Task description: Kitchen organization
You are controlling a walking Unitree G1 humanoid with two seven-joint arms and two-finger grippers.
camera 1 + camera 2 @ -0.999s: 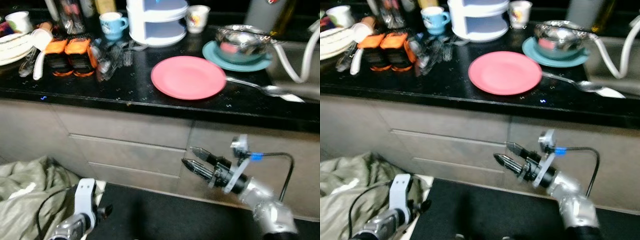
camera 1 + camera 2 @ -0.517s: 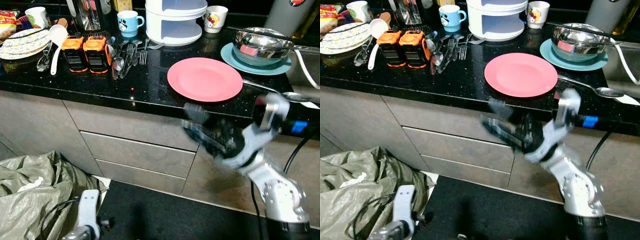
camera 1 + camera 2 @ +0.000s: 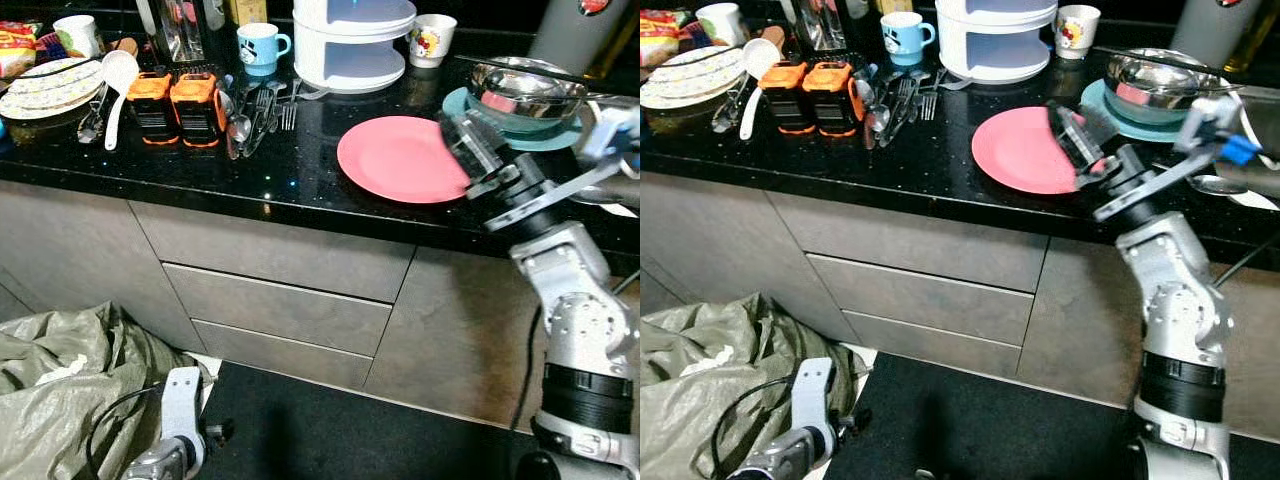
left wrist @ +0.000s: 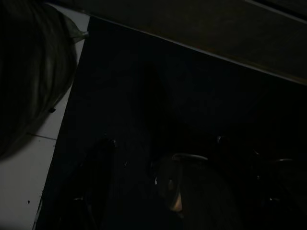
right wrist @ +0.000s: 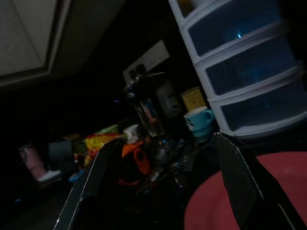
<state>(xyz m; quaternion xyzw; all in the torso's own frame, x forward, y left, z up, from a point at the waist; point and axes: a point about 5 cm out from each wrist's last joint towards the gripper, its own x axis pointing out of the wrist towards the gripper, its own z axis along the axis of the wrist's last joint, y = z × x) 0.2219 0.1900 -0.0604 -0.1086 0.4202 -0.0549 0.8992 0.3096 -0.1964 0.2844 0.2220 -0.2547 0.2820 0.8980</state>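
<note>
Right gripper (image 5: pixel 163 191) raised over the pink plate (image 3: pixel 398 158), fingers spread.

The plate lies flat on the counter (image 3: pixel 280 180) near its front edge, likely the target; the left gripper (image 3: pixel 180 440) hangs idle, fingers unreadable.

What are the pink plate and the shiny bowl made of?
The pink plate looks like plastic or melamine: flat, even colour with only a dull sheen. The shiny bowl looks like polished steel: silvery, with mirror-like reflections.
</note>
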